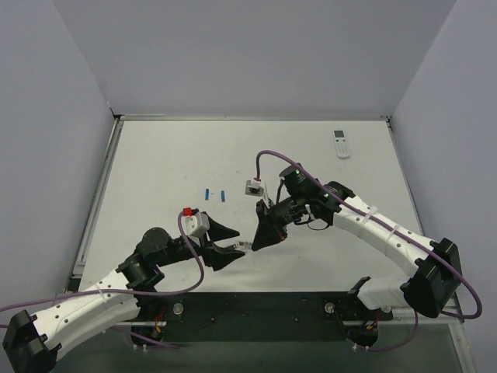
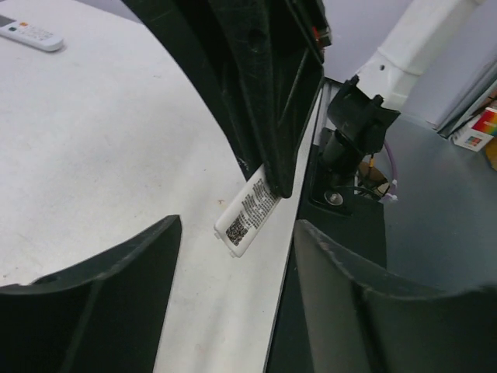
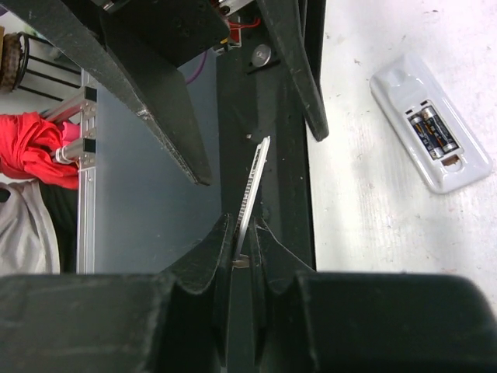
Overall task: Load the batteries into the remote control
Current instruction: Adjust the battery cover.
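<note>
Cover-off stage: the right gripper [image 3: 242, 233] pinches a thin, flat white plastic battery cover [image 2: 248, 211] above the table's near edge. The left gripper [image 2: 237, 227] is spread wide around its free end, not touching. The slim white rectangular remote control [image 3: 408, 97] lies back-up, its bay holding what look like two dark cells [image 3: 429, 132]. Two small blue cylindrical batteries [image 1: 208, 194] lie far-left of the grippers. Next, probably, the smooth cover is handed over or set down.
</note>
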You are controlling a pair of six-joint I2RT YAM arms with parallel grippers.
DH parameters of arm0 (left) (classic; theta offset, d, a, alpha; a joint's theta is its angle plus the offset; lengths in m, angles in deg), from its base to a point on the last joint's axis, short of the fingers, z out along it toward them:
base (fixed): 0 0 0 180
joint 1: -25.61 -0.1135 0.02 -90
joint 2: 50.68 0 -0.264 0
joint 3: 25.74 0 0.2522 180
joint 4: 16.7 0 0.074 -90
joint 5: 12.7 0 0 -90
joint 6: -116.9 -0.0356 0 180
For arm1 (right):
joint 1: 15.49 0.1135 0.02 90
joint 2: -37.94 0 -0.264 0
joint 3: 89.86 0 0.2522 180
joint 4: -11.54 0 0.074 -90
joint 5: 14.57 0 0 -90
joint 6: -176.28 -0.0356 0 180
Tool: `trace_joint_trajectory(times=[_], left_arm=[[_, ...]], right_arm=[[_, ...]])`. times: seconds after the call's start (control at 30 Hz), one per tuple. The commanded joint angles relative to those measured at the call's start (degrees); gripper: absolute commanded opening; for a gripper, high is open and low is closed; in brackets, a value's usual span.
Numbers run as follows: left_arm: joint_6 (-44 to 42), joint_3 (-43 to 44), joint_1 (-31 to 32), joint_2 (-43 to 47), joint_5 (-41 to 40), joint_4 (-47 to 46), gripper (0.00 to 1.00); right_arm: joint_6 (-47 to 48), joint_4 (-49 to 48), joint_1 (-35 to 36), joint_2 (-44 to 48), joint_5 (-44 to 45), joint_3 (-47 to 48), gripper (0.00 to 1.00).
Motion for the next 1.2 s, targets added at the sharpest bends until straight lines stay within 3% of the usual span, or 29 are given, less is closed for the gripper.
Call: trace_joint_trajectory(times=[0.0,0.2,0.6,0.77,0.9,1.0,1.03,1.17], left_arm=[[-4.03,1.24,0.19,0.42,7.82,-5.19,0.65],[0.18,2.56,0.10,-3.26,10.46,-6.15,0.42],[18.55,-2.09,-1.40,-4.59,8.97,-20.65,0.27],[21.28,-1.13,-1.57,-4.50,8.44,-20.05,0.08],[23.12,-0.60,-1.49,-4.76,8.70,-20.13,0.00],[25.23,-0.51,-1.57,-4.33,6.86,-19.87,0.00],[25.85,-0.60,-1.57,-3.89,4.59,-19.52,0.00],[30.68,-1.57,-1.57,-1.17,-4.01,-15.14,0.00]], right_arm=[[4.11,2.08,1.07,0.36,-4.33,2.58,0.00],[7.80,2.79,2.04,1.59,-4.86,2.05,0.00],[13.78,2.88,2.31,4.49,-2.57,0.38,0.00],[13.87,2.79,2.31,4.40,-2.22,0.47,0.00],[14.04,2.70,2.31,4.23,-2.31,0.73,0.01],[13.69,2.26,2.39,4.92,-0.91,0.73,0.21],[13.52,2.09,2.31,5.36,1.18,0.64,0.31],[10.54,-1.86,2.48,9.49,9.53,-1.81,0.51]])
